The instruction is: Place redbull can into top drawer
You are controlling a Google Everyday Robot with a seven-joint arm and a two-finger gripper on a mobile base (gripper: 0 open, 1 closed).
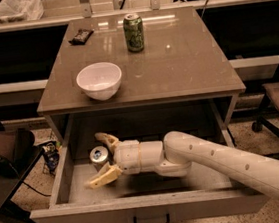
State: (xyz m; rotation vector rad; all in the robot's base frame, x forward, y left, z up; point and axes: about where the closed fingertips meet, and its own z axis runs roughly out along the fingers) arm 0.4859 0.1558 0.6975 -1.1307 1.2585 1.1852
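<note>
The redbull can (99, 155) stands upright inside the top drawer (140, 209), in its left half, below the table's front-left corner. Its silver top faces up; the lower body is in shadow. The drawer is pulled fully out from under the table's front edge, its dark handle (152, 222) at front centre.

The gripper (93, 160) is inside the drawer at the can. Its fingers (106, 173) are spread wide, one behind the can and one angled toward the drawer front, with the can between them. The near finger is clear of the can; whether the far finger touches it cannot be told. The can is released, not clamped. The white arm (225, 161) enters from the lower right and crosses the drawer's right half.

On the table (184, 63), a white bowl (99, 80) sits near the front-left corner. A green can (133, 32) stands upright near the middle of the back edge. A dark wrapped packet (80, 36) lies at the back-left corner. All three are well apart from one another.
</note>
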